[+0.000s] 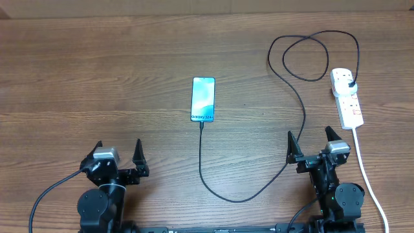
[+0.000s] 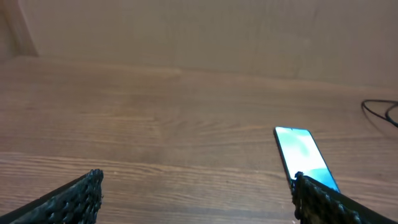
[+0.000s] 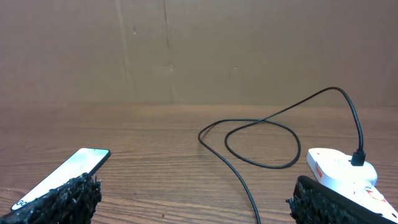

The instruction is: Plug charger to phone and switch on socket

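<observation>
The phone [image 1: 202,99] lies flat mid-table, its light blue screen up, with the "Galaxy S24" text at its near end. The charger cable [image 1: 299,97] runs from the phone's near end in a loop toward me, then back and up into a coil, and its black plug sits in the socket [image 1: 347,97], a white power strip at the right. My left gripper [image 1: 118,157] is open and empty near the front left edge. My right gripper [image 1: 313,145] is open and empty, in front of the socket. The phone [image 2: 303,152] [image 3: 68,171], cable [image 3: 261,140] and socket [image 3: 339,168] show in the wrist views.
The socket's thick white cord [image 1: 369,178] runs from its near end toward the front right edge, beside my right arm. A cardboard wall [image 3: 199,50] stands behind the table.
</observation>
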`<control>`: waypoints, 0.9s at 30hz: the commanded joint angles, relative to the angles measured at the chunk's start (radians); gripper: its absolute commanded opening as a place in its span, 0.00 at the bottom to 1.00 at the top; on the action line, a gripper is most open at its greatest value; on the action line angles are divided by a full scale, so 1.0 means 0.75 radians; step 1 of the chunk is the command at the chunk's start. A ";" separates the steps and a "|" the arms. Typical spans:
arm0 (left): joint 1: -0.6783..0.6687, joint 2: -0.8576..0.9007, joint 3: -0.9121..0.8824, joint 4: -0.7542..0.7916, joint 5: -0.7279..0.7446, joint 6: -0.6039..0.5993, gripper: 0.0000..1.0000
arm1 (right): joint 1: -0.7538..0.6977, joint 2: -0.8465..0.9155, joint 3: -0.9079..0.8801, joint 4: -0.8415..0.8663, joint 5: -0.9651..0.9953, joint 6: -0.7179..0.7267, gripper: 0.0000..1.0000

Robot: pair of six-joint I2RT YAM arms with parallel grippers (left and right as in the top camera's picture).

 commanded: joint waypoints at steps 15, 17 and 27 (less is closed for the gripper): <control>0.016 -0.040 -0.243 0.430 -0.043 -0.007 1.00 | 0.005 -0.011 -0.014 0.004 -0.002 -0.006 1.00; 0.016 -0.040 -0.264 0.478 -0.069 -0.034 1.00 | 0.005 -0.011 -0.014 0.004 -0.002 -0.006 1.00; 0.016 -0.040 -0.322 0.526 -0.174 -0.121 1.00 | 0.005 -0.011 -0.014 0.004 -0.002 -0.006 1.00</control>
